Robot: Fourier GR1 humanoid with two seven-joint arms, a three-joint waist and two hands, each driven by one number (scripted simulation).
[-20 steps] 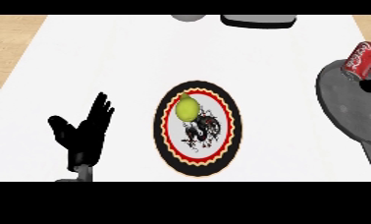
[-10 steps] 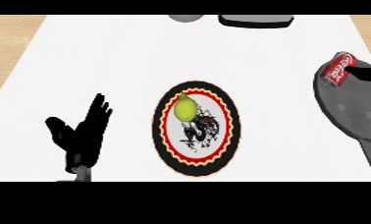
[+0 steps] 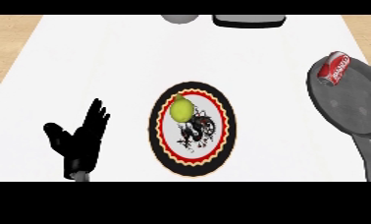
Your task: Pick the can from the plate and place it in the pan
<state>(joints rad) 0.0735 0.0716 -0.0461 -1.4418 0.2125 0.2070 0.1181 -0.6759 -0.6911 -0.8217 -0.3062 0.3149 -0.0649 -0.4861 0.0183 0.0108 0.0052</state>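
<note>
Lower left of the frame: the black left hand (image 3: 78,138) on its grey forearm, fingers straight and pointing up, thumb splayed to the left. Released, holding nothing, resting near the lower edge. It sits on the left side of the white bench (image 3: 109,61), well apart from everything else. The right hand does not show.

Lower centre: 1 round plate with a black rim, a red and yellow scalloped border and a dark figure painted on its white middle (image 3: 192,128). On its upper left part lies 1 yellow-green pear-shaped fruit (image 3: 181,109), touching the plate's face.

Right edge, middle height: the dark grey round metal pan (image 3: 348,102), its handle running down toward the lower right corner and cut off by the frame. The red and white drink can (image 3: 336,67) lies tilted at the pan's upper rim, top end toward the upper right. Whether it is fully down inside the pan or leaning on the rim, cannot tell.

Far edge, top centre: 1 grey rounded object (image 3: 179,18), partly cropped. Just right of it, 1 pale grey flat rectangular object with a dark lower edge (image 3: 249,20). Tan strips show at both upper corners beyond the bench.
</note>
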